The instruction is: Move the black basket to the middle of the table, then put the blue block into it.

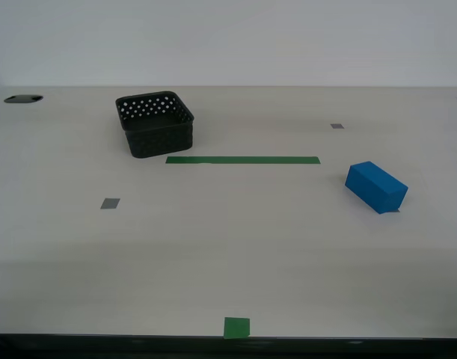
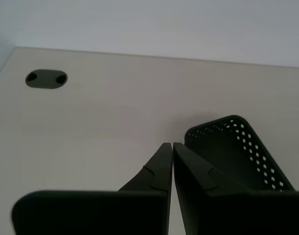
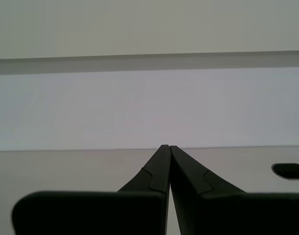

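The black basket (image 1: 155, 123) stands upright on the table (image 1: 228, 254) at the far side, toward the exterior view's left, just beyond the green tape strip (image 1: 242, 159). The blue block (image 1: 375, 187) lies on the table at the exterior view's right. No arm shows in the exterior view. My second gripper (image 2: 172, 145) is shut and empty, with the basket (image 2: 235, 149) just beside its tips. My first gripper (image 3: 166, 146) is shut and empty, looking over bare table toward the wall; the block is out of its view.
A green square (image 1: 236, 327) marks the near table edge. Small grey squares (image 1: 110, 203) lie at the left and at the far right (image 1: 337, 126). A dark cable hole (image 1: 22, 98) sits at the far left corner, also in the second wrist view (image 2: 46, 79).
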You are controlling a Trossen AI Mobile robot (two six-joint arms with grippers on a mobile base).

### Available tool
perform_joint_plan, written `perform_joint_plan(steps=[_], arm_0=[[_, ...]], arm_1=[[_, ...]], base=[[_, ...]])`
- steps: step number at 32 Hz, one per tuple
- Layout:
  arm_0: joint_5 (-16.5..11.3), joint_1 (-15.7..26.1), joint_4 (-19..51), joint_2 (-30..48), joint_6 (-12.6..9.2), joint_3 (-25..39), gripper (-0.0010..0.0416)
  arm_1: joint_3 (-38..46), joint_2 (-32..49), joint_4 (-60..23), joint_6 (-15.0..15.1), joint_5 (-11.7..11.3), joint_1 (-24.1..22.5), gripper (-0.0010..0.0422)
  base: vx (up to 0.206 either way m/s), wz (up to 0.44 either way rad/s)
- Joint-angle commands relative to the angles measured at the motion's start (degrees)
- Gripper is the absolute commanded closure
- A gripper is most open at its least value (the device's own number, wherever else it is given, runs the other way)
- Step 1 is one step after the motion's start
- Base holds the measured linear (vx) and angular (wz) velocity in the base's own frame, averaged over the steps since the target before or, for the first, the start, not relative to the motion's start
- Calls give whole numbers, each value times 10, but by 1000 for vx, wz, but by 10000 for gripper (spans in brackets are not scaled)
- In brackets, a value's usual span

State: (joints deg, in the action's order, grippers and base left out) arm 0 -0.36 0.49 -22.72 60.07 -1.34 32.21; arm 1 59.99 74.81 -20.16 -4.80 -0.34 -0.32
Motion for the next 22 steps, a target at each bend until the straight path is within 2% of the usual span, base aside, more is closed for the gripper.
perform_joint_plan(steps=[1,6,11,15,19,22], arm_0=[[-1,0,9,0,-1,12,406],[-1,0,9,0,-1,20,406],[-1,0,23,0,-1,20,406],[-1,0,27,0,-1,20,406],[-1,0,28,0,-1,20,406],[-1,0,30,0,-1,20,406]], arm_1=[[26,55,-19,3,0,-3,412],[62,154,-52,3,1,-9,412],[108,241,-72,3,27,-22,412],[157,296,-93,6,27,-44,412],[243,372,-133,21,26,-79,412],[292,414,-153,26,8,-92,411]], base=[[0,0],[0,0],[0,0],[0,0],[0,0],[0,0]])
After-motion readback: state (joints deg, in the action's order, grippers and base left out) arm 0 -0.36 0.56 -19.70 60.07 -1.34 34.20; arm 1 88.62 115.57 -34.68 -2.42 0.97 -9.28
